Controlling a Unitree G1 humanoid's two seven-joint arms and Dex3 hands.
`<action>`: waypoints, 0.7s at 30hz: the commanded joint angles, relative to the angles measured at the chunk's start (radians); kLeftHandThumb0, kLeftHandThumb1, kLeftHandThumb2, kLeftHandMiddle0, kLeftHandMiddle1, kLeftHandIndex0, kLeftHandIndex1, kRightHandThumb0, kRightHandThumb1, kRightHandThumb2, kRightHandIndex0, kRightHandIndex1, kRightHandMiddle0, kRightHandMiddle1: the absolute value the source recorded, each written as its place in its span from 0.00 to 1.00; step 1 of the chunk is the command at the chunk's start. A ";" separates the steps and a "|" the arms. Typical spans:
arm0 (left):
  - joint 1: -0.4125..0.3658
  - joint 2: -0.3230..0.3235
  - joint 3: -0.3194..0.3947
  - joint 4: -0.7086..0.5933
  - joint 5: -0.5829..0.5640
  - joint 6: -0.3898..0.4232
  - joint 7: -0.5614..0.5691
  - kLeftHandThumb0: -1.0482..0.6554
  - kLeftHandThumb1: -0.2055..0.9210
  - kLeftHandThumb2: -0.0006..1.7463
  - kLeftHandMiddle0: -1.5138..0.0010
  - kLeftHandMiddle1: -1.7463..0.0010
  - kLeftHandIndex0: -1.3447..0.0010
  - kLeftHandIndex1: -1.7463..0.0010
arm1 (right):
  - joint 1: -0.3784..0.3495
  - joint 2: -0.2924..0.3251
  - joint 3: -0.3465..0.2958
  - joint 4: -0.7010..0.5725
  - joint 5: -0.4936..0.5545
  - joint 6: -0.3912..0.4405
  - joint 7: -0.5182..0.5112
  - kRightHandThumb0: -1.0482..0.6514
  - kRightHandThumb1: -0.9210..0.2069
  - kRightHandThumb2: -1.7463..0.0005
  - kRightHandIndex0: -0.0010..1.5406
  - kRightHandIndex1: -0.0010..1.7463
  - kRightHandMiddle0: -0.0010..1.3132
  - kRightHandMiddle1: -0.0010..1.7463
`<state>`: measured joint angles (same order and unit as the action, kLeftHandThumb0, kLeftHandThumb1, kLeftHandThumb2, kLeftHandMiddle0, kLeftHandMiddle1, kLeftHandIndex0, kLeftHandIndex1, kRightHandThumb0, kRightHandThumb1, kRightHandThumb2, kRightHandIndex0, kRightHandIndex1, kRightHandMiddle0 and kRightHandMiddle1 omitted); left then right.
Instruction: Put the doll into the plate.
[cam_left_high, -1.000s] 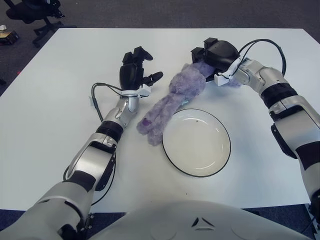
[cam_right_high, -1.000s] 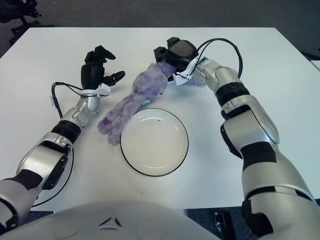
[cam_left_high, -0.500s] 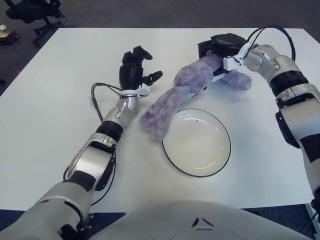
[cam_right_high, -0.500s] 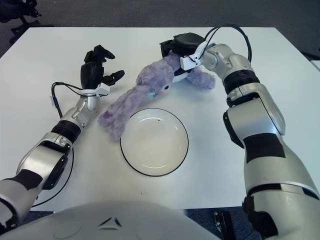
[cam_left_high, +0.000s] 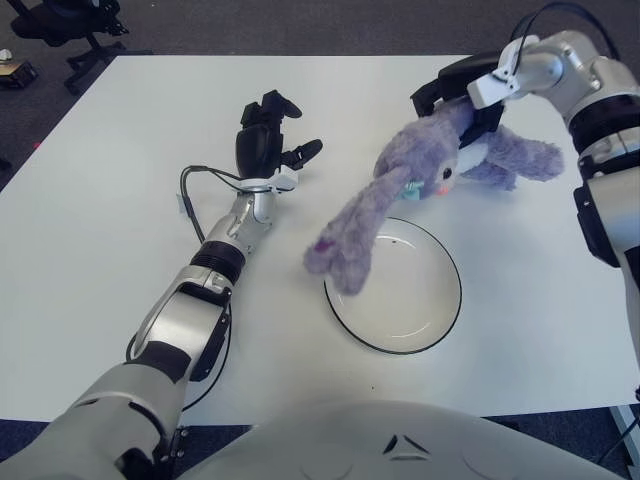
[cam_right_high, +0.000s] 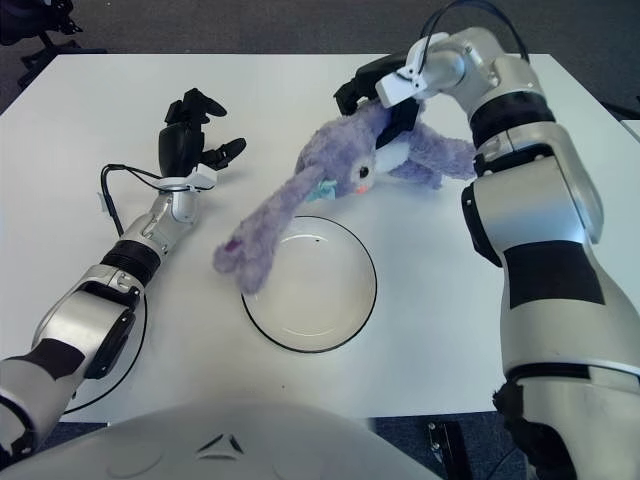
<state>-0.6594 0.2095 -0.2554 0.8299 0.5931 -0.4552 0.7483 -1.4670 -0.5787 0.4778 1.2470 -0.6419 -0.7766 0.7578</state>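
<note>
Doll, a purple plush rabbit (cam_left_high: 440, 170) — right hand (cam_left_high: 470, 95) seemingly clamped on it, ears dangling toward white black-rimmed plate (cam_left_high: 440, 300); left hand (cam_left_high: 265, 140) idle, fingers apart.

**White table, dark floor**

A broad white table (cam_left_high: 90, 250) fills most of the view. Beyond its far edge lies dark grey carpet (cam_left_high: 300, 25) — at the top left corner stands a black office chair (cam_left_high: 65, 25) on a wheeled base.

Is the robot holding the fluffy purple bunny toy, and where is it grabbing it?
Yes. The right robot hand grips the fluffy purple plush doll around its upper body, with its long ears dangling over the white plate. The left robot hand holds nothing.
</note>
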 joint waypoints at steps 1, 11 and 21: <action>0.002 0.006 0.006 0.005 -0.007 -0.005 -0.005 0.62 1.00 0.27 0.83 0.13 0.88 0.00 | -0.010 -0.004 -0.005 0.008 0.015 0.000 0.012 0.86 0.42 0.35 0.33 1.00 0.48 1.00; -0.004 0.010 0.006 0.035 -0.008 -0.024 -0.002 0.62 1.00 0.27 0.82 0.14 0.88 0.00 | -0.034 -0.016 -0.004 0.013 0.009 -0.009 0.013 0.87 0.43 0.34 0.33 1.00 0.52 1.00; -0.008 0.015 0.003 0.050 -0.001 -0.032 0.002 0.62 1.00 0.26 0.82 0.14 0.88 0.00 | -0.061 -0.006 -0.005 0.024 0.010 0.085 0.072 0.87 0.47 0.31 0.35 1.00 0.55 1.00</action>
<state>-0.6595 0.2132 -0.2551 0.8712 0.5934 -0.4774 0.7480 -1.4809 -0.5794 0.4782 1.2664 -0.6417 -0.7120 0.8057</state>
